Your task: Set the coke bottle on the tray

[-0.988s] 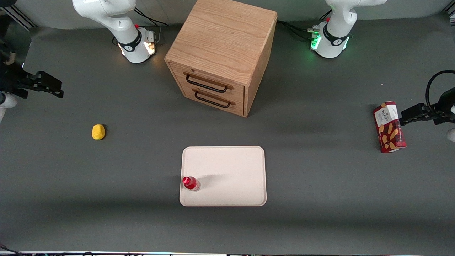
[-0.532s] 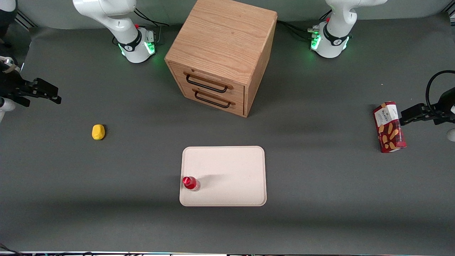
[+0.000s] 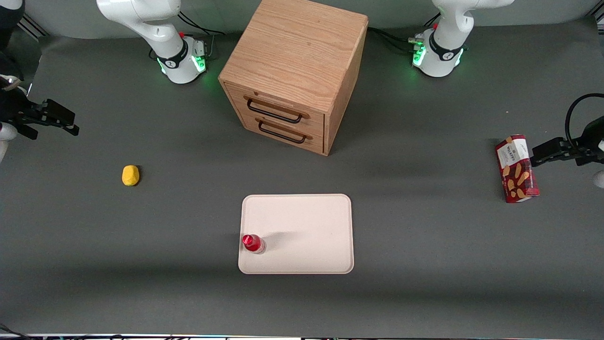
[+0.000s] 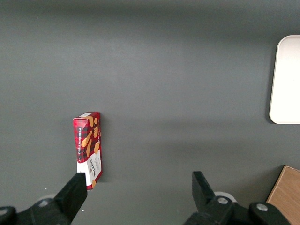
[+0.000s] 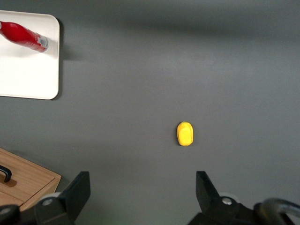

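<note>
so the coke bottle [image 3: 253, 243] stands upright on the tray [image 3: 302, 222], near a corner; the gripper [image 3: 66, 123] has backed further off toward the working arm's end, fingers spread wide, holding nothing; looks done.

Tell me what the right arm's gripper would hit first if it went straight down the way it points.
Probably bare dark grey table. The open gripper hangs near the working arm's end, with the small yellow lemon-shaped object slightly off its line.

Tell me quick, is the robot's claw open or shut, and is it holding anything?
Gripper: open, holding nothing, up at the working arm's end of the table. The bottle stands on the tray.
</note>
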